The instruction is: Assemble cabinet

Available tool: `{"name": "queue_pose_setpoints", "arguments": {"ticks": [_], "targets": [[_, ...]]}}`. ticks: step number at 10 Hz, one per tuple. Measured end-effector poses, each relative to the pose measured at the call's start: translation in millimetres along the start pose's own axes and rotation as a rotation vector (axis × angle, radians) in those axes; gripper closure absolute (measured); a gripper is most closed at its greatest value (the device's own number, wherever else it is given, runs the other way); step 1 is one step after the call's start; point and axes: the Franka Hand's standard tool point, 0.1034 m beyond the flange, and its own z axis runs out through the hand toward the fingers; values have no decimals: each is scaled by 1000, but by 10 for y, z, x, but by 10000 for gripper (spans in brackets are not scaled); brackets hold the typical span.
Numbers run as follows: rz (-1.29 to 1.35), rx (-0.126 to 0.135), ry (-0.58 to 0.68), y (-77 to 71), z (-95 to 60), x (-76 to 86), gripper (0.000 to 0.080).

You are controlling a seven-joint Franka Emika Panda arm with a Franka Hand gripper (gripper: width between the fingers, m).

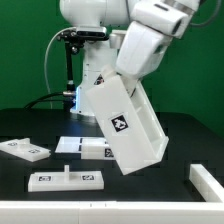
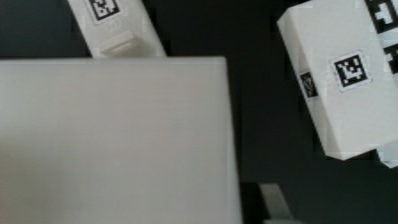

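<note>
The cabinet (image 1: pixel 128 122), a large white box with a black-and-white tag on its side, hangs tilted in front of the arm, its lower end close above the black table. My gripper (image 1: pixel 134 78) grips the cabinet's upper end and is shut on its wall; the fingertips are hidden in the exterior view. In the wrist view the cabinet's flat white face (image 2: pixel 107 140) fills most of the picture. One of my fingers (image 2: pixel 270 202) shows pressed beside its edge; the other is hidden behind the wall.
Flat white tagged pieces lie on the black table: one at the exterior view's left (image 1: pixel 22 148), one behind the cabinet (image 1: pixel 80 146), one in front (image 1: pixel 65 179). Two tagged pieces (image 2: pixel 111 25) (image 2: pixel 338 75) show below the wrist.
</note>
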Motion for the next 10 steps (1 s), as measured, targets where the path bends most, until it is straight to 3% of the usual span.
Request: {"name": "queue_pose_setpoints", "arguments": {"ticks": [1,2,3,5,6,7,8,10], "targets": [[36,-11,83,79,-19,9,767],[137,-35,180,199,-54,-81,767],[277,-31,269,232,-53,-126,767],[420,73,432,234,53,-198,767],[396,38,464,289,64,-244,767],[401,43,463,268,93,-255,767],[397,80,452,228,122,-271,767],[484,101,462,161,170,-259,767]]}}
